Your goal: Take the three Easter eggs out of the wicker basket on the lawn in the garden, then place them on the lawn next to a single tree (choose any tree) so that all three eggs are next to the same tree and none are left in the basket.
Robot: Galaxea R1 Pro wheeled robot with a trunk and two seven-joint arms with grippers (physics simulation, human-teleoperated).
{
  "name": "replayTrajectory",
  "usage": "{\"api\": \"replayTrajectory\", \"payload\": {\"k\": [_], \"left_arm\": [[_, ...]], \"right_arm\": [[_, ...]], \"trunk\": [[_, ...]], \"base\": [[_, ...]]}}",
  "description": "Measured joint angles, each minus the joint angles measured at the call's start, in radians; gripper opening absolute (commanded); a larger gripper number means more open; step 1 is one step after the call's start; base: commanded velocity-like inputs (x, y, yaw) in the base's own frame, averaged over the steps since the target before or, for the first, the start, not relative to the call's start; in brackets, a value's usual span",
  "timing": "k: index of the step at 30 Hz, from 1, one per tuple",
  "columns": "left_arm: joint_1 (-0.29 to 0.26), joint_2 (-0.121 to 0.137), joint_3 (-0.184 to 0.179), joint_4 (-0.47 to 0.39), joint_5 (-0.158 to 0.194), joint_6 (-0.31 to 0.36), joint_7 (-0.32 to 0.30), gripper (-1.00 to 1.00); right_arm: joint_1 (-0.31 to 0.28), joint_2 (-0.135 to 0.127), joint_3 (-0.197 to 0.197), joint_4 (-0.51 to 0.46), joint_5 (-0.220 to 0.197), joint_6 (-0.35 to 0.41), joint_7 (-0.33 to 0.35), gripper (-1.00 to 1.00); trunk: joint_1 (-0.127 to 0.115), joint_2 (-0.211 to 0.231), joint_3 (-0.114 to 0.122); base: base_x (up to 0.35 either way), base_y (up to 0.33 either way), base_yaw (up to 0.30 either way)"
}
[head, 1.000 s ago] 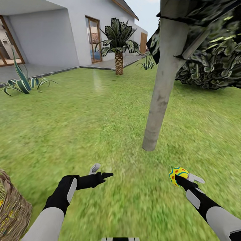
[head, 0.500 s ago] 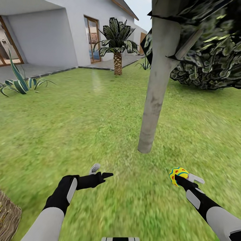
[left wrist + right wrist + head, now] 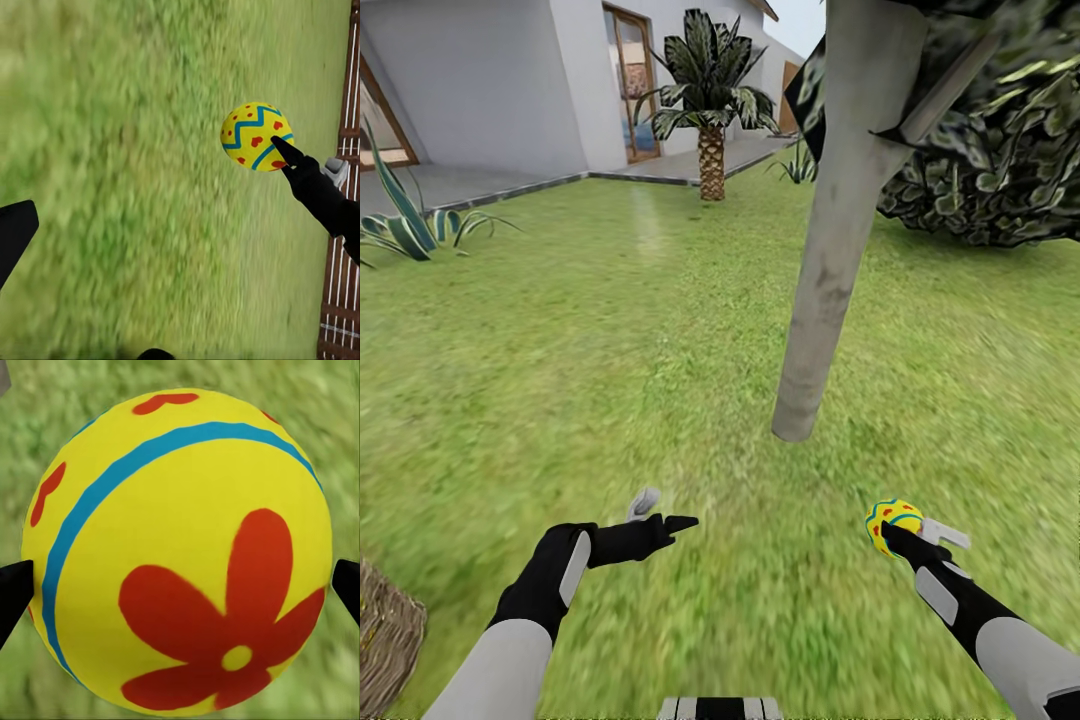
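Right gripper was closed on one Easter egg, held above the lawn at near right. The right wrist view showed the egg pinched across its middle, a dark fingertip at each flank, red flower facing the camera. From the left wrist view the same egg hung clear of the grass with a black finger pressed to its side.

Left gripper stood open and held nothing, at near centre-left, well apart from the egg.

The tree rose just beyond the egg and slightly left of it, pale grey trunk meeting the grass near centre; dark leafy crown overhead at far right. Wicker basket sat at the near left edge, partly cut off; could not tell what remained inside.

Handling, as judged: the egg looked smooth, rounded and hard-shelled, probably light. A curved, glossy surface gives two narrow fingers little purchase, so the widest girth, where it was gripped, seemed the safest place to hold. Off-centre contact would likely squeeze it out sideways. Once released on flat grass it could roll, so a low release close to the trunk base seemed wise.

Small palm and house stood far off, beyond the lawn.
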Motion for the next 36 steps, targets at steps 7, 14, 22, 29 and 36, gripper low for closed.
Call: {"api": "replayTrajectory", "payload": {"k": [7,14,22,29,36], "left_arm": [[0.0,0.0,0.0,0.0,0.0,0.0,0.0,1.0],[-0.001,0.0,0.0,0.0,0.0,0.001,0.0,1.0],[-0.001,0.0,0.0,0.0,0.0,0.002,0.0,1.0],[0.0,0.0,0.0,0.0,0.0,0.001,0.0,1.0],[0.0,-0.001,0.0,0.0,0.0,0.0,0.0,1.0]], "right_arm": [[0.0,0.0,0.0,0.0,0.0,0.0,0.0,-1.0],[0.0,0.0,0.001,0.0,0.0,-0.001,0.0,-1.0],[0.0,0.0,0.002,0.0,0.0,-0.002,0.0,-1.0],[0.0,0.0,0.002,0.0,0.0,-0.002,0.0,-1.0],[-0.001,0.0,0.002,0.0,0.0,-0.002,0.0,-1.0]], "trunk": [[0.003,-0.001,-0.023],[0.002,-0.001,-0.023],[0.003,-0.001,-0.023],[0.004,-0.002,-0.039],[0.008,-0.004,-0.066]], "base": [[0.0,0.0,0.0],[0.049,-0.01,0.0],[0.133,-0.007,0.0],[0.002,0.0,0.0],[0.0,0.0,0.0]]}}
